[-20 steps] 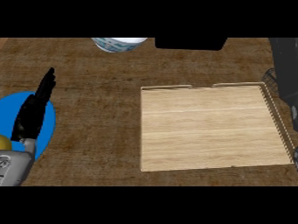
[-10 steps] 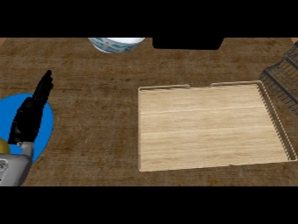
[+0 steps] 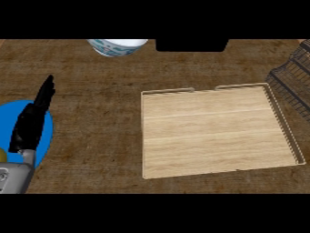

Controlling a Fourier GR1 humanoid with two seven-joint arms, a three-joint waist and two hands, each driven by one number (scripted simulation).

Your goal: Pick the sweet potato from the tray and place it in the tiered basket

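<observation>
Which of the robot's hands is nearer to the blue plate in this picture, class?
Left. The left hand rests open over the blue plate at the view's left, fingers straight and pointing up. The right hand shows nowhere in this view, so its distance cannot be judged.

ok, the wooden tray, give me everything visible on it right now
The square light wooden tray lies flat on the dark brown wooden counter, right of centre. Pale planks run across its floor, with faint seams between them. A thin raised rim rings it, broken by a small notch in the far edge. Nothing shows inside it; no sweet potato is visible. The black wire basket stands just off its right far corner; whether they touch is unclear. No hand touches it.
</observation>
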